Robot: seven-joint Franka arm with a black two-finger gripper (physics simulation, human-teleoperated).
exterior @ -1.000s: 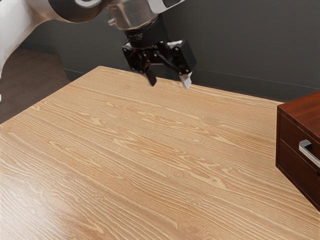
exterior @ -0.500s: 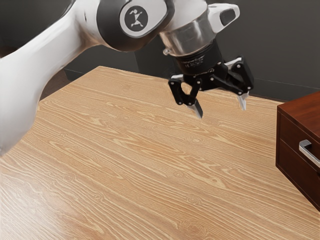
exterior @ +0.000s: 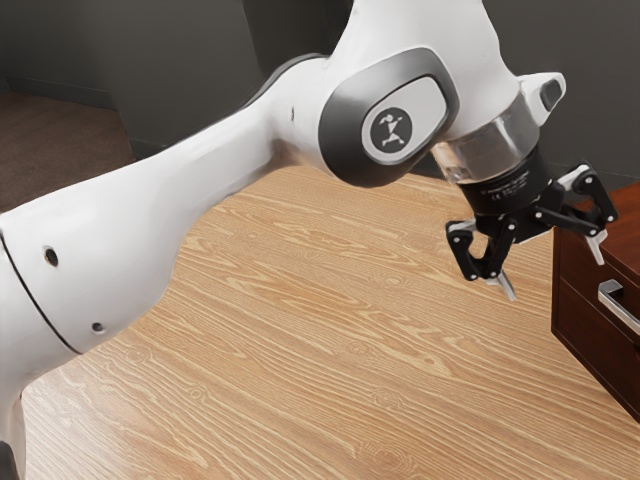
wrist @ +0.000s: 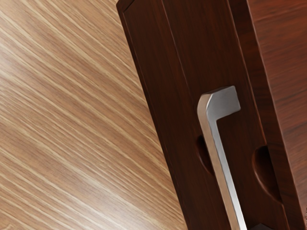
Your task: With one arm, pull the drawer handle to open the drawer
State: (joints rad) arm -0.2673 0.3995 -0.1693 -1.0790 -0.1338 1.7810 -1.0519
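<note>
The gripper hovers near the drawer handle, jaws spread wide to straddle the bar. The drawer sits closed.

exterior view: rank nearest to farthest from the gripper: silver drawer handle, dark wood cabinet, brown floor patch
1. Dark reddish wooden cabinet: upper front corner right beside the black gripper, exterior view's right.
2. Silver metal bar handle: slightly lower, on its front.
3. Brown floor patch: far off, exterior view's upper left.
</note>
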